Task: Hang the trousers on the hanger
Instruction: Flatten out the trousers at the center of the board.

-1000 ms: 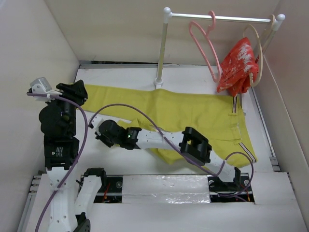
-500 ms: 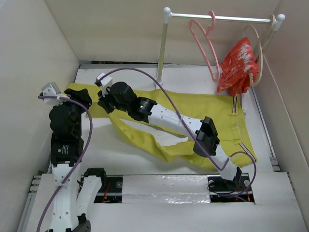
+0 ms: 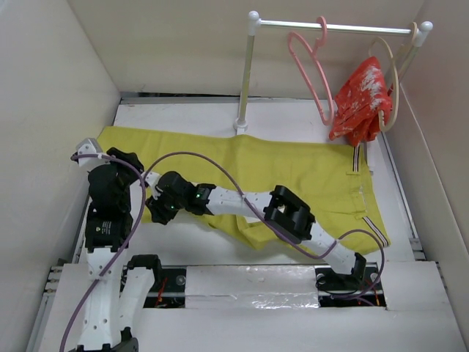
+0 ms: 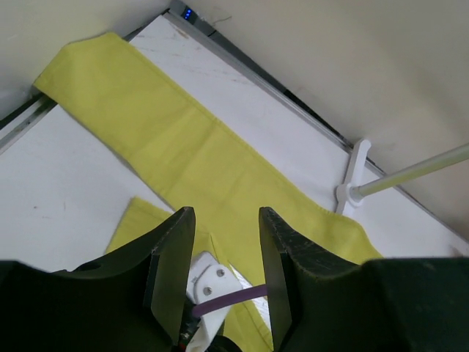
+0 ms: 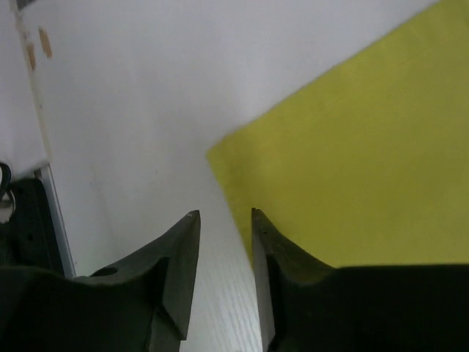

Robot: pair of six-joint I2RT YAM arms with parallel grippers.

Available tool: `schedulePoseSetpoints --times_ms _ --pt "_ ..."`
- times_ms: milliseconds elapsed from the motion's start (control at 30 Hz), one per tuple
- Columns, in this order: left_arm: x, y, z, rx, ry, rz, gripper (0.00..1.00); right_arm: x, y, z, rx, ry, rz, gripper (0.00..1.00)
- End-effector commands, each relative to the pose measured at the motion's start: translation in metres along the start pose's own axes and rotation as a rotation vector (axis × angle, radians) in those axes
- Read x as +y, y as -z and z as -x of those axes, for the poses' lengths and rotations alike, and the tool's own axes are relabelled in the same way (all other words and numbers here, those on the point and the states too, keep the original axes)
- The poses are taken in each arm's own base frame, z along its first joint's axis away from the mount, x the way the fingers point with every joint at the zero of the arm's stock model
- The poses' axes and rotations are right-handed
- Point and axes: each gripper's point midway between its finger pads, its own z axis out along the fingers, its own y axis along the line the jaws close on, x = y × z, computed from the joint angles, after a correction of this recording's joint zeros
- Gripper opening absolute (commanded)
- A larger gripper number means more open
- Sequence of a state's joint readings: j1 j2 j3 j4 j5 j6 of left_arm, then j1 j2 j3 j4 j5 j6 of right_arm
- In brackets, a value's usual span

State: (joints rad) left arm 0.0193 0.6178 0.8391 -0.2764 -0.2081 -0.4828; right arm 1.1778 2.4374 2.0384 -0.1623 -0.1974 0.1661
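I see the trousers (image 3: 293,165) spread flat on the worktop (image 3: 183,117), waistband to the right. The hanger (image 3: 311,73) hangs on the rail (image 3: 337,28). My left end effector (image 4: 225,216) hovers above the leg ends, fingers apart, gripping nothing. My right end effector (image 5: 224,217) is low over a hem corner, slightly parted, also gripping nothing.

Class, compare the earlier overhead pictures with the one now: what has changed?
The right gripper, which reached over the trousers toward the far left half a second ago, has swung back to the near side. The near leg it had rucked up lies flatter. The left gripper shifted slightly nearer. Both are open, holding nothing. The hanger stayed on the rail.
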Motion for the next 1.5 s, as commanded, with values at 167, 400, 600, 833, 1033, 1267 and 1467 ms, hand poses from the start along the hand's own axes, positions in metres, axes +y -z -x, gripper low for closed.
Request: schedulePoseSetpoints --times_ms 167,400,600,833,1033,1267,1467 --pt "0.015 -0.012 -0.054 0.166 0.078 0.061 0.36 -0.032 0.143 0.133 -0.325 0.005 -0.005 0.65" --pt "0.060 0.005 -0.124 0.366 0.262 0.320 0.31 -0.061 0.243 0.112 -0.385 0.019 -0.152 0.55" --pt "0.082 0.004 -0.150 0.334 0.391 0.403 0.39 -0.060 0.313 0.084 -0.461 0.027 -0.231 0.51" --pt "0.125 0.007 -0.228 0.603 0.375 0.670 0.37 -0.091 0.368 0.067 -0.563 -0.003 -0.349 0.51" --pt "0.145 0.005 -0.237 0.569 0.370 0.774 0.40 -0.100 0.370 0.060 -0.566 -0.034 -0.342 0.51" --pt "0.159 0.001 -0.248 0.552 0.344 0.822 0.50 -0.099 0.361 0.055 -0.544 -0.039 -0.309 0.50" --pt "0.166 -0.004 -0.245 0.556 0.277 0.863 0.38 -0.100 0.363 0.056 -0.550 -0.041 -0.322 0.50"
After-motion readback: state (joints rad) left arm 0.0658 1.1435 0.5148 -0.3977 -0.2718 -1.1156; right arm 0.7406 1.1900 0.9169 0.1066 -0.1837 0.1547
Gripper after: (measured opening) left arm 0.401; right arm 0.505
